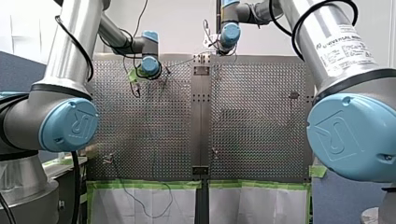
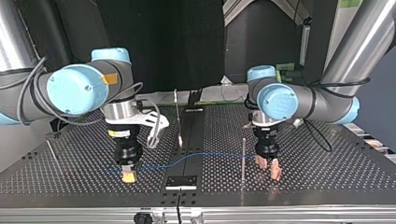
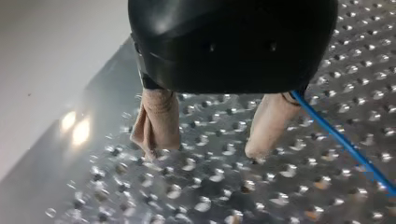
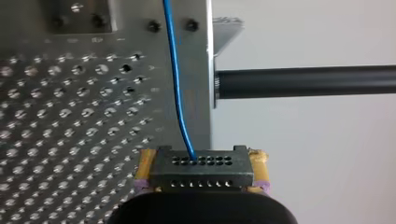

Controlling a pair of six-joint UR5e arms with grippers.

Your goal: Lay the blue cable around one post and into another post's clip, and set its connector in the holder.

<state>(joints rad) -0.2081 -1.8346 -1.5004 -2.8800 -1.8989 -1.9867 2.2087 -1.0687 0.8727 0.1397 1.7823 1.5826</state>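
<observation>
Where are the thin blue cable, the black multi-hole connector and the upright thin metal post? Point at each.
Thin blue cable [image 4: 176, 93]: right wrist view, mid-strand.
Black multi-hole connector [image 4: 201, 170]: right wrist view, its holed face.
Upright thin metal post [image 2: 243, 158]: top view, mid-shaft.

In the top view my right arm [image 2: 74, 91] comes in from the view's left and my left arm [image 2: 303, 100] from its right, both bent at the elbow with the wrists turned straight down. My left gripper [image 2: 268, 167] hangs upright, its two beige-padded fingers [image 3: 156, 123] spread apart with nothing between them. My right gripper [image 2: 128, 173] also points down, and its yellow pads [image 4: 145, 163] are clamped on either side of a black connector [image 4: 201, 163].
</observation>
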